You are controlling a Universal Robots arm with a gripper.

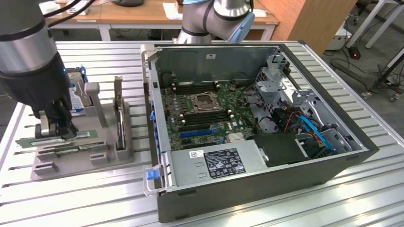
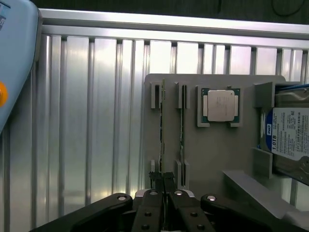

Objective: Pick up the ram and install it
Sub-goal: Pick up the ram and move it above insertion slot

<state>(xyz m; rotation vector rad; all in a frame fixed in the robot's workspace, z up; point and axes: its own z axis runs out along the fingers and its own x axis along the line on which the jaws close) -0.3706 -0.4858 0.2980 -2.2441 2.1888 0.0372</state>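
The ram (image 1: pixel 39 141) is a thin green stick held on edge above the grey holder (image 1: pixel 82 161) on the exterior view's left. My gripper (image 1: pixel 56 130) holds it from above, its dark fingers pinched together on the stick's upper edge. In the wrist view the ram (image 2: pixel 162 130) runs away from the gripper (image 2: pixel 164 186), which is shut on about its middle. A second green stick (image 2: pixel 182 130) stands in a slot of the holder, free of the fingers.
The holder also carries a blue-labelled hard drive (image 1: pixel 77 97), a dark expansion card (image 1: pixel 118 113) and a processor chip (image 2: pixel 220 105). The open computer case (image 1: pixel 252 118) lies on the exterior view's right, with memory slots (image 1: pixel 196 87) beside the processor socket.
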